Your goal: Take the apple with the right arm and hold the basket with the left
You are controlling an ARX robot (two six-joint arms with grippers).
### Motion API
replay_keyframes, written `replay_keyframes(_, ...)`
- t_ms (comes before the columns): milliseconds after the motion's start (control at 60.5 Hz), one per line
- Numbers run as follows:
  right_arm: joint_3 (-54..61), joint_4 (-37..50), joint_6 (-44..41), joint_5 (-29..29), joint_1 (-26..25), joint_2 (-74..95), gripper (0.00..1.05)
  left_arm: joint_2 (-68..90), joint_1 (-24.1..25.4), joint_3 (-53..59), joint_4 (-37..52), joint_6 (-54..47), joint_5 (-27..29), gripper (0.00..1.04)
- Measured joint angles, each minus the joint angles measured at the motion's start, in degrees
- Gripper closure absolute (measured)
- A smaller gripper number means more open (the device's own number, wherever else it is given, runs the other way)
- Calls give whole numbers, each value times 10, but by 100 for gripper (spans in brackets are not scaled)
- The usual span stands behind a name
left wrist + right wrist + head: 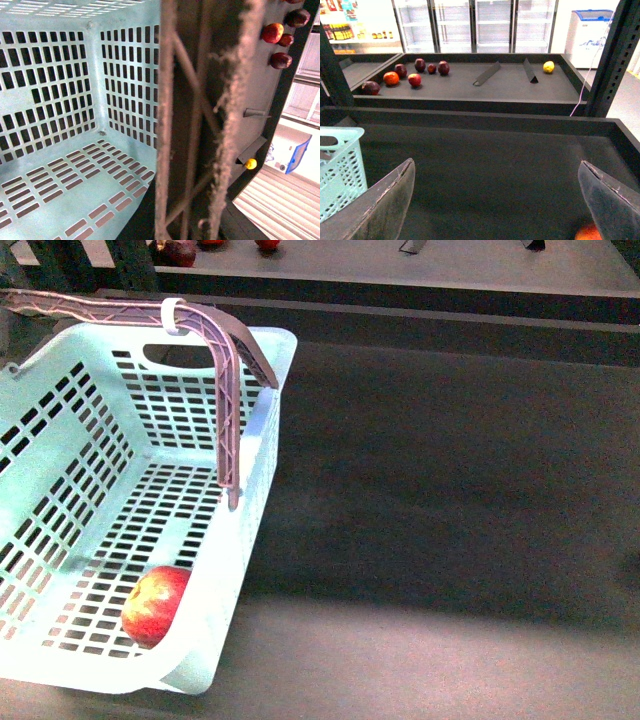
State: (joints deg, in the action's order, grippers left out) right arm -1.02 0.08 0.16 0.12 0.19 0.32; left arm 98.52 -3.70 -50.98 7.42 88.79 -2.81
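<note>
The light turquoise basket (120, 490) stands at the left of the dark shelf, its mauve swing handle (232, 380) raised. The red, yellow-streaked apple (155, 605) lies inside it on the floor, by the near corner. My left gripper is shut on the basket's handle (200, 125), which fills the left wrist view; its dark fingers show at the bottom, either side of the handle. The basket's inside (60, 100) there shows no apple. My right gripper (495, 200) is open and empty above the dark shelf, to the right of the basket's corner (340, 165). Neither gripper shows in the front view.
An orange-red fruit (590, 234) lies partly behind one right finger (612, 205). A raised back shelf (510, 82) holds several red and dark fruits (414, 79), a lemon (548, 66) and two dividers. A dark upright post (615, 55) stands at the right.
</note>
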Motion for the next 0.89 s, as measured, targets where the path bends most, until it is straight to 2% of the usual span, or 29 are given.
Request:
replay_keyframes(347, 0, 0, 0, 0, 0, 0, 9, -57, -19, 6, -45, -6, 35, 42)
replay_keyframes(545, 0, 0, 0, 0, 0, 0, 9, -156, -73, 6, -116, -18, 74, 6)
replay_keyframes(628, 0, 0, 0, 0, 0, 0, 9, -195, -96, 6, -131, -17, 84, 7)
replay_keyframes(777, 0, 0, 0, 0, 0, 0, 9, -200, -98, 10, -126, -22, 93, 7)
replay_keyframes(826, 0, 0, 0, 0, 0, 0, 9, -202, -98, 58, 2, -126, 134, 15)
replay_keyframes(860, 0, 0, 0, -1, 0, 0, 9, -206, -95, 97, 93, -193, 144, 21)
replay_keyframes(893, 0, 0, 0, -1, 0, 0, 9, -214, -89, 148, 196, -309, 144, 28)
